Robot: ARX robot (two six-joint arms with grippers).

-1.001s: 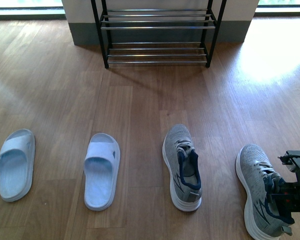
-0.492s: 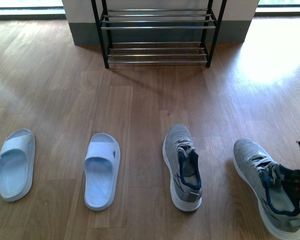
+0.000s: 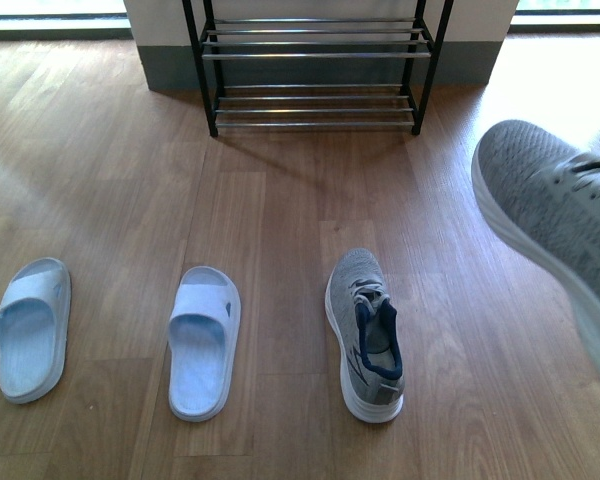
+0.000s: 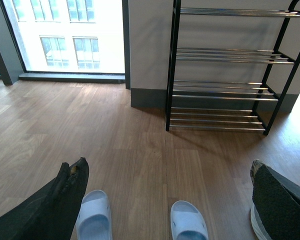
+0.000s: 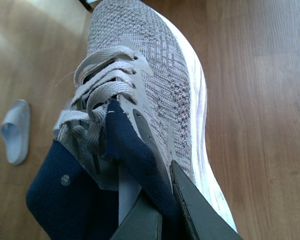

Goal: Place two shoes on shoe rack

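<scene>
A wooden floor stretches across the room to the shoe rack, a black-framed unit with chrome-rod tiers standing against the far wall. In the front view its two visible tiers carry nothing.

The airborne sneaker, grey knit with a thick white sole, hangs clear of the floor at the right of the front view, toe pointing toward the rack's side of the room and well short of it. The right wrist view shows the right end effector pinching this shoe at its navy collar, one grey finger inside the opening and the other against the outer side.

The second sneaker sits flat on the floor in the middle foreground, toe toward the rack. To its left lie two pale blue foam slides, the inner slide near the sneaker and the outer slide further left, both side by side and apart from each other.

The left end effector is held back on the near side of the slides, its dark fingers spread wide, facing the rack.
</scene>
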